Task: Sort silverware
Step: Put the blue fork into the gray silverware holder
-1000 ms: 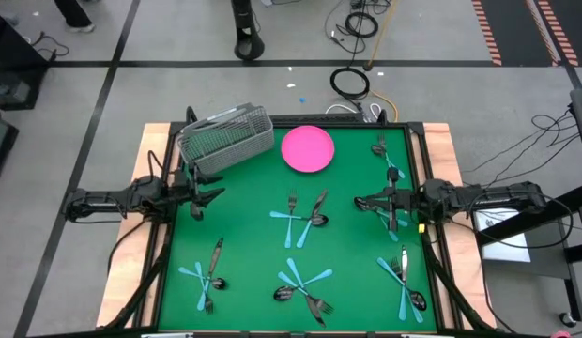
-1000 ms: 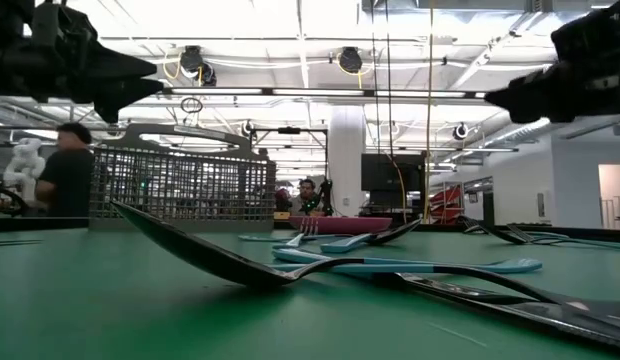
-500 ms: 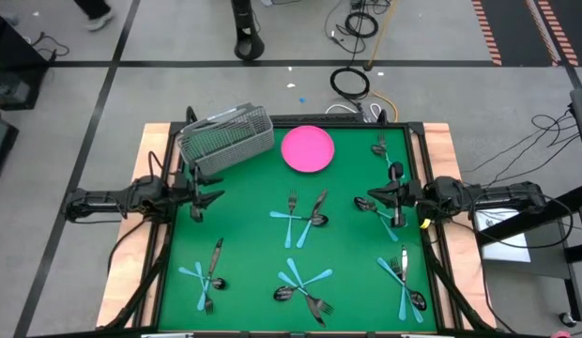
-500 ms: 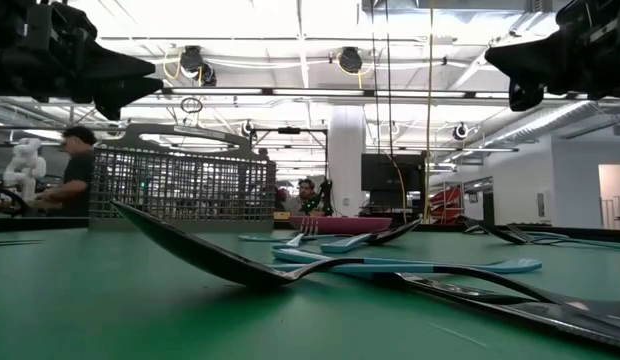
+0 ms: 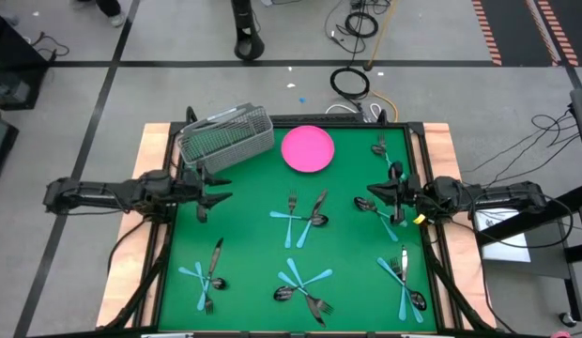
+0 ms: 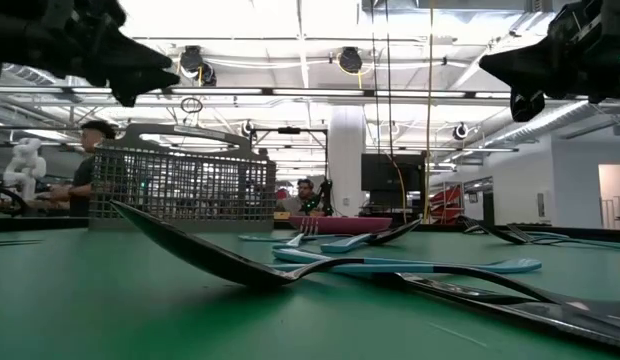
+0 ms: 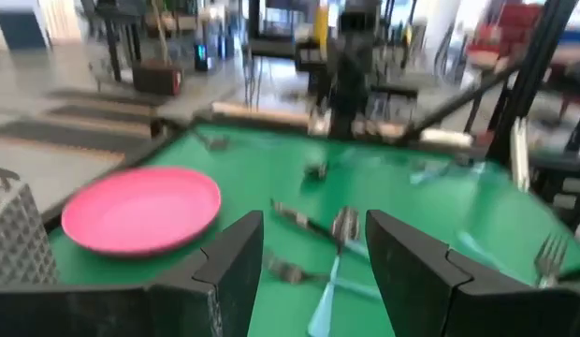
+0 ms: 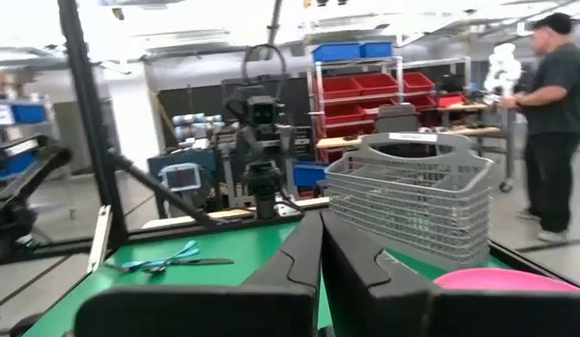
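Observation:
The silverware lies in several crossed heaps on the green mat: one at mid-table [image 5: 301, 219], one near-left [image 5: 208, 271], one near-centre [image 5: 305, 287], one near-right [image 5: 404, 282], and pieces by the right edge [image 5: 389, 175]. The pieces have dark metal heads and light blue handles. My left gripper [image 5: 219, 198] [image 7: 313, 229] hovers open above the mat's left side, pointing at the mid-table heap [image 7: 339, 234]. My right gripper [image 5: 371, 194] [image 8: 320, 225] hovers shut above the right-edge pieces, pointing left. Both are high off the mat in the low view [image 6: 162, 80] [image 6: 493, 66].
A pink round plate [image 5: 307, 148] lies flat at the far middle. A grey wire-mesh basket [image 5: 225, 138] sits at the far-left corner, just beyond my left gripper. The mid-table heap lies between the arms. A person [image 8: 552, 122] stands in the room beyond the basket.
My left gripper has reached a little toward the table's right. My right gripper has risen slightly and turned about its wrist. The silverware has stayed where it was.

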